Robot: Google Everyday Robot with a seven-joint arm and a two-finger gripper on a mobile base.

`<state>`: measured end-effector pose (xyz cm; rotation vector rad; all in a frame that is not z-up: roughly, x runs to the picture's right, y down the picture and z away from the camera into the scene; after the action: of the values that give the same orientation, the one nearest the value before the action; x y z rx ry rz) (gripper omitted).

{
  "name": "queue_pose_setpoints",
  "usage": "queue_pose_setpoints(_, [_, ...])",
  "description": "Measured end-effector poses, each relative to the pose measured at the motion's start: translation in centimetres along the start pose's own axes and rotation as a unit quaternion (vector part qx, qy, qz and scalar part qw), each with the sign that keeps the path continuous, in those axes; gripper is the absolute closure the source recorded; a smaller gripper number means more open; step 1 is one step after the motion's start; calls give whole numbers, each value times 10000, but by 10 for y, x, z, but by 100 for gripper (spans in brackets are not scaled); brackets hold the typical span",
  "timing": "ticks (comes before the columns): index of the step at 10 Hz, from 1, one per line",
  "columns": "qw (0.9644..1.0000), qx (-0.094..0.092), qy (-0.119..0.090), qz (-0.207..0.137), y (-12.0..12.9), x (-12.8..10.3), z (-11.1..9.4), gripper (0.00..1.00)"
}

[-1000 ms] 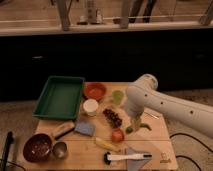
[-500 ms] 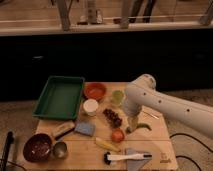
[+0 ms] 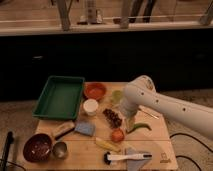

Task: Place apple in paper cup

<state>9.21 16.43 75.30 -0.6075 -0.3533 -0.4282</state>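
Note:
The apple (image 3: pixel 117 135), small and red-orange, lies on the wooden table (image 3: pixel 155 142) near its front middle. The white paper cup (image 3: pixel 90 106) stands upright to the apple's upper left, just below the orange bowl (image 3: pixel 95 90). My white arm comes in from the right and bends down at its elbow (image 3: pixel 141 91). The gripper (image 3: pixel 130 122) hangs just above and to the right of the apple, beside the dark grape bunch (image 3: pixel 113 118). The gripper holds nothing that I can see.
A green tray (image 3: pixel 60 96) sits at the left and a translucent green cup (image 3: pixel 117 96) behind the gripper. A green pepper (image 3: pixel 140 127), blue sponge (image 3: pixel 85 128), brown bowl (image 3: pixel 37 146), metal cup (image 3: pixel 60 149), yellow piece (image 3: pixel 106 145) and white brush (image 3: pixel 125 157) lie around the apple.
The arm's elbow has shifted slightly to the left and down. The gripper stays low near the apple. The objects on the table have not moved.

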Motion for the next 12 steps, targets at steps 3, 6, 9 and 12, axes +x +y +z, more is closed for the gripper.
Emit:
queue_pose_setpoints(3, [9997,-219,-38,-135,15,-11,8,20])
queue_pose_setpoints(6, [9990,-339,-174,-236,27,-21,22,20])
queue_pose_setpoints(9, [9978,-473,-326,-328,37,-32,37,20])
queue_pose_setpoints(12, [9965,-591,-461,-371,46,-38,51,20])
